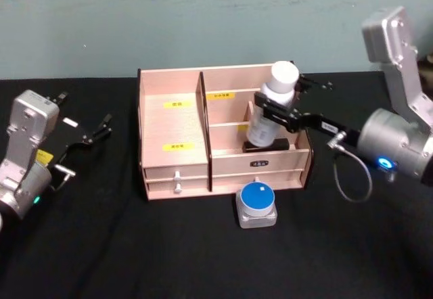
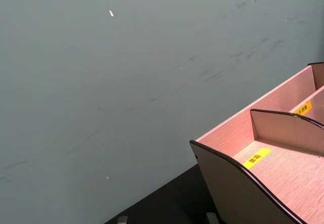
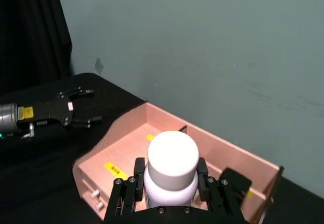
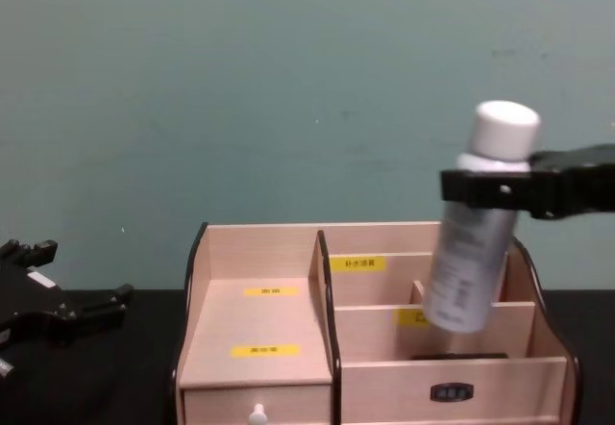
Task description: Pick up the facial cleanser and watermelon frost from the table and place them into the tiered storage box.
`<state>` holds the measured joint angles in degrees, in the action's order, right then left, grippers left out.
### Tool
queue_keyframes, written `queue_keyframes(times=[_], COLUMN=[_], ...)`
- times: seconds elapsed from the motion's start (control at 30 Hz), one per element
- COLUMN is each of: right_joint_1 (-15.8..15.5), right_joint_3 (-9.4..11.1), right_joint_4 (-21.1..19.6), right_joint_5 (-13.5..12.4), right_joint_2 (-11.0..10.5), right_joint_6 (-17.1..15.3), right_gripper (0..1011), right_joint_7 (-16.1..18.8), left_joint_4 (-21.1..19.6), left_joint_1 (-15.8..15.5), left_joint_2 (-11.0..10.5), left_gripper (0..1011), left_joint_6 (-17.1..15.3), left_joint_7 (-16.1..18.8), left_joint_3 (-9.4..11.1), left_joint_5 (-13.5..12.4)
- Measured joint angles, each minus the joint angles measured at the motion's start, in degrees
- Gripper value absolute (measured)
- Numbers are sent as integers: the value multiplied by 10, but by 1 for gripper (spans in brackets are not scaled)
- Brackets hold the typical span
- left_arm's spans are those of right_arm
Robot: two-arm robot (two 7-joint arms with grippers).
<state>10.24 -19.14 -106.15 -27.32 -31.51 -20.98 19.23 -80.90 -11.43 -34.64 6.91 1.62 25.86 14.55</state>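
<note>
My right gripper (image 1: 276, 111) is shut on the facial cleanser (image 1: 283, 76), a tall white bottle with a rounded cap. The bottle tilts, with its base low over the right-hand compartments of the tiered storage box (image 1: 172, 120). In the chest view the facial cleanser (image 4: 469, 271) hangs from the right gripper (image 4: 490, 189) above the storage box (image 4: 259, 367). The right wrist view looks down on the bottle's cap (image 3: 172, 155). The watermelon frost (image 1: 257, 204), a squat jar with a blue lid, stands on the table just in front of the box. My left gripper (image 1: 91, 133) rests open at the far left.
A dark flat object (image 1: 267, 145) lies in the box's front right compartment under the bottle. The box's left compartments (image 2: 283, 173) hold nothing. Black cloth covers the table (image 1: 135, 245), and a grey-green wall (image 4: 288, 88) stands close behind the box.
</note>
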Motion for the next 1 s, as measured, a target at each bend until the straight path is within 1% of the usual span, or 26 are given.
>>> queue_keyframes(times=[0.03, 0.07, 0.17, 0.43, 0.73, 0.87, 1.0], right_joint_1=[12, 12, 36, 76, 105, 116, 123], right_joint_3=[-6, -6, -20, -43, -59, -62, -64], right_joint_4=[10, 10, 32, 80, 121, 138, 152], right_joint_5=[2, 2, 9, 30, 50, 59, 66], right_joint_2=[6, 6, 21, 48, 74, 85, 91], right_joint_6=[1, 1, 6, 18, 25, 30, 32], right_gripper=[593, 593, 593, 593, 593, 593, 593], right_joint_7=[0, 0, 0, -3, -3, -2, 0], left_joint_4=[0, 0, 0, 0, 0, 0, 0], left_joint_1=[0, 0, 0, 0, 0, 0, 0], left_joint_2=[0, 0, 0, 0, 0, 0, 0], left_gripper=[1001, 1001, 1001, 1001, 1001, 1001, 1001], left_joint_6=[0, 0, 0, 0, 0, 0, 0], left_joint_7=[0, 0, 0, 0, 0, 0, 0], left_joint_3=[0, 0, 0, 0, 0, 0, 0], left_joint_5=[0, 0, 0, 0, 0, 0, 0])
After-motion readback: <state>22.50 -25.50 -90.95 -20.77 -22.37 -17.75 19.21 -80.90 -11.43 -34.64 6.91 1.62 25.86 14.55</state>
